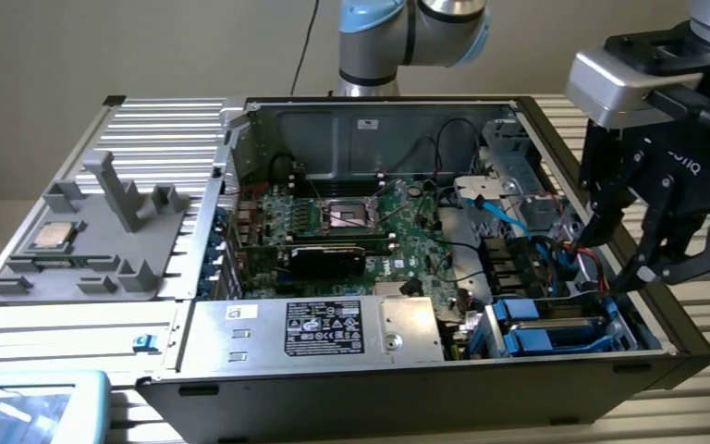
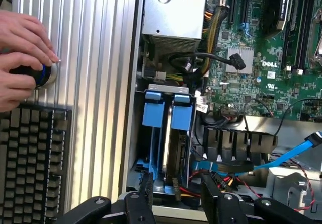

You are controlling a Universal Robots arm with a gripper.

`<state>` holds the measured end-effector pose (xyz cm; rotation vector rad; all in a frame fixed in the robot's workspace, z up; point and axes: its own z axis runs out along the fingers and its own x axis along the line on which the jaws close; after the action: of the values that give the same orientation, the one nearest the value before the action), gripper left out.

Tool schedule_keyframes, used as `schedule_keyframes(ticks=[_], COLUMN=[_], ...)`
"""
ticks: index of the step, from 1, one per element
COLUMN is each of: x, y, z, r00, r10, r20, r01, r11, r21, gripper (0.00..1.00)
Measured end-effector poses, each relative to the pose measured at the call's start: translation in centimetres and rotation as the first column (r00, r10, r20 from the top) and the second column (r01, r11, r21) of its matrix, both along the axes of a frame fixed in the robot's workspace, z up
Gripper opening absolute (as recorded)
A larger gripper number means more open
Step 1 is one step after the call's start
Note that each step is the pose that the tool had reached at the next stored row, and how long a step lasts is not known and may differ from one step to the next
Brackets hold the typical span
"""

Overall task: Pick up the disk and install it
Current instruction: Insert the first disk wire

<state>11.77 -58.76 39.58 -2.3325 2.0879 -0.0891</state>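
The disk (image 1: 550, 326) stands on edge in the drive bay at the front corner of the open computer case (image 1: 392, 388), on the exterior view's right. In the wrist view its blue carrier tabs (image 2: 167, 114) sit side by side, with a silver metal edge showing between them. My gripper (image 1: 627, 264) hangs just above and beside that bay, at the case's side wall. Its black fingers (image 2: 146, 191) stand apart over the bay's end, open, with nothing between them and apart from the carrier.
A silver power supply box (image 1: 318, 328) with a black label lies beside the bay. A blue cable (image 1: 503, 213) and the motherboard (image 1: 355, 222) are deeper in the case. A grey fixture holding a CPU chip (image 1: 53, 236) sits outside. A person's hands (image 2: 20, 58) rest by a keyboard (image 2: 30, 158).
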Motion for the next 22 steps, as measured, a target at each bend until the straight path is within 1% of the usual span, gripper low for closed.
schedule_keyframes(ticks=[2,3,5,7,9,13,16,19,22], x=[0.0,0.0,0.0,0.1,0.2,0.4,0.6,0.9,1.2], y=[-0.01,-0.05,-0.19,-0.34,-0.46,-0.8,-1.03,-1.18,-1.38], z=[-0.06,-0.13,-0.39,-0.68,-0.95,-1.41,-1.74,-2.03,-2.4], r00=[0.9996,0.9993,0.999,0.9987,0.9985,0.9983,0.9981,0.9979,0.9977], r10=[0.03,0.037,0.044,0.049,0.053,0.057,0.06,0.064,0.067], r20=[-0.0005,-0.002,-0.0078,-0.0105,-0.0118,-0.013,-0.013,-0.0124,-0.0119], r01=[-0.03,-0.037,-0.044,-0.049,-0.053,-0.057,-0.06,-0.063,-0.067], r11=[0.9996,0.9993,0.999,0.9988,0.9986,0.9983,0.998,0.9975,0.9971], r21=[-0.0001,0.0,0.0002,0.0011,0.0036,0.0123,0.0202,0.0296,0.0365], gripper=[0.51,0.51,0.51,0.51,0.51,0.51,0.51,0.51,0.51])
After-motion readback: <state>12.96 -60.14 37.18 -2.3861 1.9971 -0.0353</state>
